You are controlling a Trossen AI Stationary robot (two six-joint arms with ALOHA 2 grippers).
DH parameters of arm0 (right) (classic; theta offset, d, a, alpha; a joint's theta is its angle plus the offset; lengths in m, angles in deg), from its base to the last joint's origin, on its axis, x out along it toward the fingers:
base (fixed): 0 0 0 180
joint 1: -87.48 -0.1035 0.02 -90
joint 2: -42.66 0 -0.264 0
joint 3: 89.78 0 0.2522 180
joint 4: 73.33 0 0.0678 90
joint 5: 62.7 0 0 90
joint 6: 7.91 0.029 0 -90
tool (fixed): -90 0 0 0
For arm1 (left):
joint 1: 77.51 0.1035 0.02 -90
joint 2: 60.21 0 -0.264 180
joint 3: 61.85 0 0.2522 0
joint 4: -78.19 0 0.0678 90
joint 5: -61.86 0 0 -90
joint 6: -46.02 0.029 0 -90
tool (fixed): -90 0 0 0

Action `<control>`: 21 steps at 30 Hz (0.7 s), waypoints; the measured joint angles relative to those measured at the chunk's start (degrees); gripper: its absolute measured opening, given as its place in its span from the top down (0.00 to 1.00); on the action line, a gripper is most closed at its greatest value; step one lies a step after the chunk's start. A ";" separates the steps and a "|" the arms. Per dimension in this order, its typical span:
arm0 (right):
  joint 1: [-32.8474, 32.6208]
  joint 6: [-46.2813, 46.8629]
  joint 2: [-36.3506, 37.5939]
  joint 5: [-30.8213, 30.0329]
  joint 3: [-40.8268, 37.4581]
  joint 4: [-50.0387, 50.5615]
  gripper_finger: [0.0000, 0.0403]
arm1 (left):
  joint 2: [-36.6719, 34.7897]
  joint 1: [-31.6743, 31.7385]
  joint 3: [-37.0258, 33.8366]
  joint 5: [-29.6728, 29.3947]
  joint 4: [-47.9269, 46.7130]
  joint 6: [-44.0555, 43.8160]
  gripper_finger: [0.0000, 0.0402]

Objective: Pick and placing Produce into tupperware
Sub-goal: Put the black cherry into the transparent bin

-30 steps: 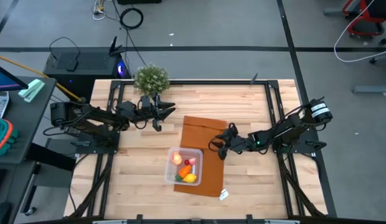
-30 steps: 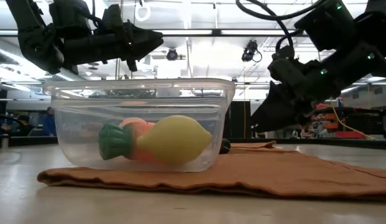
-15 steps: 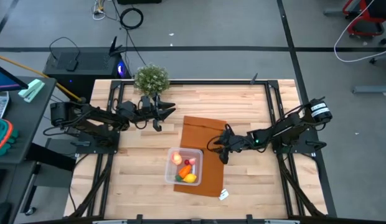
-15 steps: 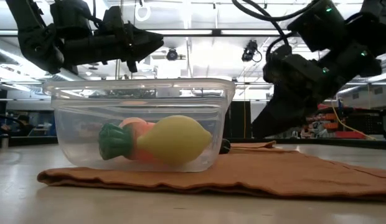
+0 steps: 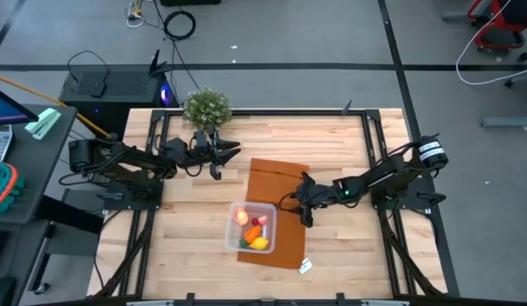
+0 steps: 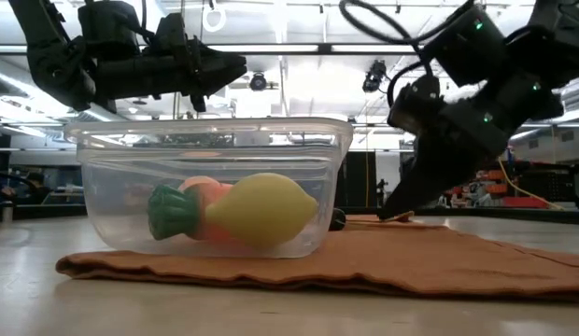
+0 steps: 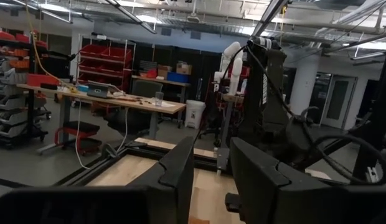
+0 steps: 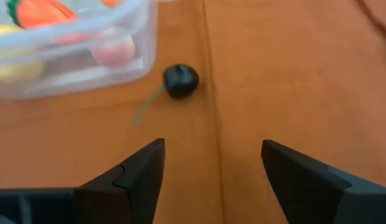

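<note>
The clear tupperware (image 5: 252, 227) stands on a brown-orange mat (image 5: 277, 177). It holds a yellow lemon (image 6: 260, 210), an orange carrot with a green top (image 6: 182, 213), a peach-like fruit and small red and pink pieces. A small dark round piece with a thin green stem (image 8: 180, 81) lies on the mat just outside the box's right wall, also visible in the low view (image 6: 338, 219). My right gripper (image 8: 211, 149) is open, tipped down low over the mat, a short way right of that piece. My left gripper (image 5: 225, 157) hangs open in the air near the potted plant.
A bushy green potted plant (image 5: 206, 107) stands at the table's far edge beside the left arm. A small white scrap (image 5: 305, 266) lies off the mat's near right corner. Bare wooden tabletop (image 5: 187, 246) spreads to the left and right of the mat.
My right gripper has moved slightly nearer, closing on the tupperware's right side, and has tipped its fingers down toward the mat. It stays open.
</note>
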 joint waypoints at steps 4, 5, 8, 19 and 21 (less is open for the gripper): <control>0.00 1.95 -3.17 -0.13 0.04 -2.47 0.38 | 0.00 0.00 0.00 0.00 0.00 0.03 0.72; 0.00 2.10 -3.52 -0.28 0.07 -3.00 0.37 | 0.00 0.00 0.00 0.00 0.04 0.05 0.72; -0.02 0.81 -3.88 -1.08 0.02 -4.66 0.37 | 0.00 0.00 0.00 0.00 0.02 0.07 0.73; -0.09 -8.04 -3.19 1.52 1.64 -6.64 0.39 | 0.00 0.00 0.00 0.00 -0.20 0.14 0.73; -0.09 -8.35 -3.57 1.52 1.64 -7.14 0.39 | 0.00 0.00 0.00 0.00 -0.26 0.14 0.72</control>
